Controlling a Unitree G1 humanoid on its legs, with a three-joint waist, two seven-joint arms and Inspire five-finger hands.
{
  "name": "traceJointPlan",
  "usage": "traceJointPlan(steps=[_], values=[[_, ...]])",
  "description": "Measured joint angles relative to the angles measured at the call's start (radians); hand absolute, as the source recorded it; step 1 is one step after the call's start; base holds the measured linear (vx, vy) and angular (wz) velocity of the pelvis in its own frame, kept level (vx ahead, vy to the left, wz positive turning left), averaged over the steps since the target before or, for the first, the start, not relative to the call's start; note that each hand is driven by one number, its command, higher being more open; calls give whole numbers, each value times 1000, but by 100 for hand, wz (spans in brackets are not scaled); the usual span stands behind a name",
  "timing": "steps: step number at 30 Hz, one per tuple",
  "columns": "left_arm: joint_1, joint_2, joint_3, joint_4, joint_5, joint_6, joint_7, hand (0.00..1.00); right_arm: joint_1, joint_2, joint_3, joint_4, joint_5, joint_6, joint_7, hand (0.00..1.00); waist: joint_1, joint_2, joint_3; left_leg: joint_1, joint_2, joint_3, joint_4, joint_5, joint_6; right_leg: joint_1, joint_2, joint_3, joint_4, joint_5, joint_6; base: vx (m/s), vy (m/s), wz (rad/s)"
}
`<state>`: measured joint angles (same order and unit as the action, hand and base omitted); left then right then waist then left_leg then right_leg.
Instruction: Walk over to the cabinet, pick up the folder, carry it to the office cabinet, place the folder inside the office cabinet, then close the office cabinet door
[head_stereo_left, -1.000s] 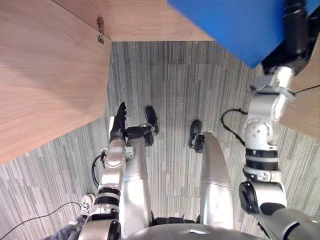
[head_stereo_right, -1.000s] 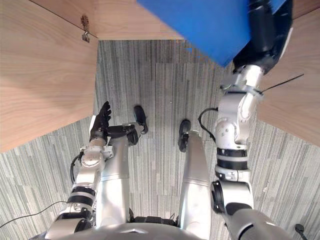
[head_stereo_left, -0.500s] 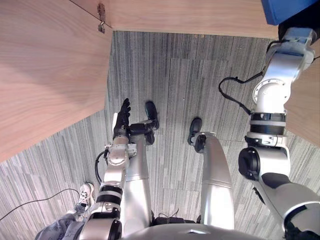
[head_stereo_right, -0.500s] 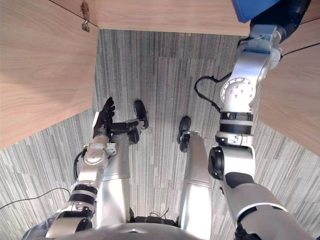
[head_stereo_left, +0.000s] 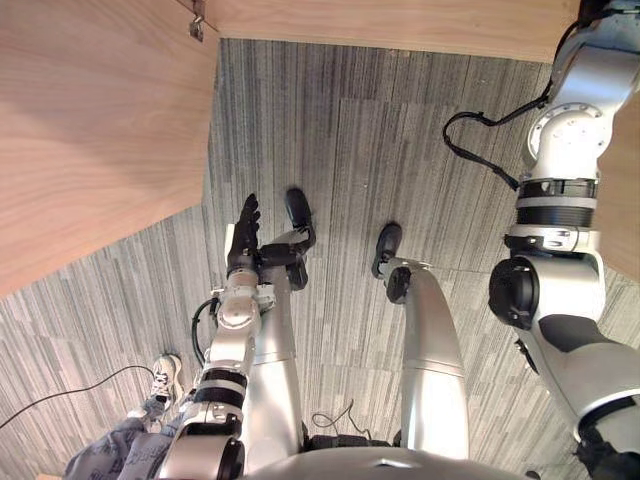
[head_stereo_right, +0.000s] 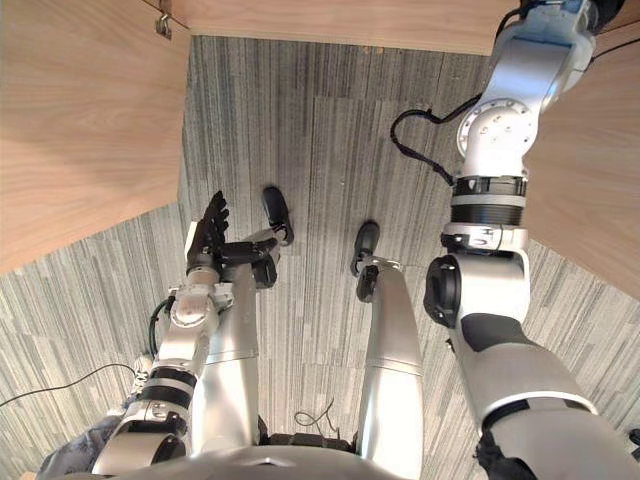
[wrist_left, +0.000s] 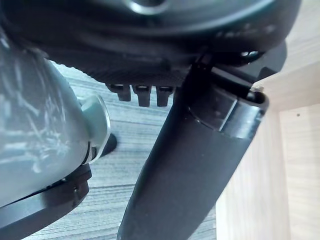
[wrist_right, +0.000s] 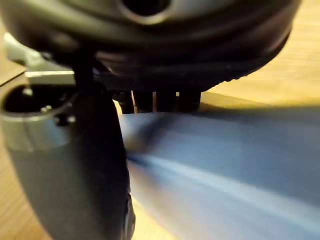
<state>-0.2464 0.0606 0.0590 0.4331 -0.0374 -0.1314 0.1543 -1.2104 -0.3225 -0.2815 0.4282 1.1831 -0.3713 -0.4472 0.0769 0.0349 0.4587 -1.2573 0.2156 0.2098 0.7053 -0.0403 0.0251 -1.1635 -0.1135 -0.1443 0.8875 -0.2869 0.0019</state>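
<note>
The blue folder (wrist_right: 225, 175) shows in the right wrist view, lying between the thumb and the fingers of my right hand (wrist_right: 165, 40), which is opening, with pale wood behind it. My right arm (head_stereo_left: 560, 180) reaches up past the top right corner of the eye views. My left hand (head_stereo_left: 243, 235) hangs low by my left side with straight fingers and holds nothing. The office cabinet's open wooden door (head_stereo_left: 90, 130) stands at the left, its hinge (head_stereo_left: 196, 22) at the top.
The cabinet's wooden front edge (head_stereo_left: 400, 25) runs along the top, and another wooden panel (head_stereo_right: 590, 200) stands at the right. Grey striped carpet (head_stereo_left: 380, 140) lies between them. A person's shoe (head_stereo_left: 165, 375) and trouser leg (head_stereo_left: 110, 460) show at the lower left.
My right arm has carried the blue folder forward, out of the top of the eye views. The left hand has stayed by my side.
</note>
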Motion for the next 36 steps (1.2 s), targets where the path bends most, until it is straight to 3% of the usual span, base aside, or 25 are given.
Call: traceJointPlan(steps=[5, 14, 26, 31, 36], values=[[-1, 1, -4, 0, -2, 0, 2, 100, -34, -66, 67, 1, -1, 9, 0, 100, 4, 0, 0, 0, 1, 9, -25, 25, 3, -6, -7, -14, -1, 5, -6, -58, -14, 10], [-5, 8, -34, 5, 2, 2, 1, 100, -68, -93, 147, 1, -10, 48, 8, 100, 12, 0, 0, 19, 1, 22, -43, 47, 6, 1, -8, -11, -6, 6, -7, -7, -4, 1], [-6, 15, -40, 33, 7, 2, -10, 100, -25, -204, 237, 29, -108, 153, 129, 100, 3, 0, -1, 51, 5, 36, -58, 49, 4, 36, -6, -13, -37, 10, -6, -11, 0, 0], [-6, 28, -41, 45, 11, 2, -12, 100, 59, -251, 267, 29, -216, 185, 168, 100, -3, -1, -1, 60, 17, 45, -58, 47, 7, 51, 3, -14, -52, 18, -5, -14, 2, -5], [-5, 36, -42, 60, 32, 1, -13, 100, 134, -335, 276, -28, -487, 217, 176, 100, -6, -1, -1, 78, 29, 77, -66, 35, 23, 59, 4, -3, -64, 24, 0, -23, 14, -8]])
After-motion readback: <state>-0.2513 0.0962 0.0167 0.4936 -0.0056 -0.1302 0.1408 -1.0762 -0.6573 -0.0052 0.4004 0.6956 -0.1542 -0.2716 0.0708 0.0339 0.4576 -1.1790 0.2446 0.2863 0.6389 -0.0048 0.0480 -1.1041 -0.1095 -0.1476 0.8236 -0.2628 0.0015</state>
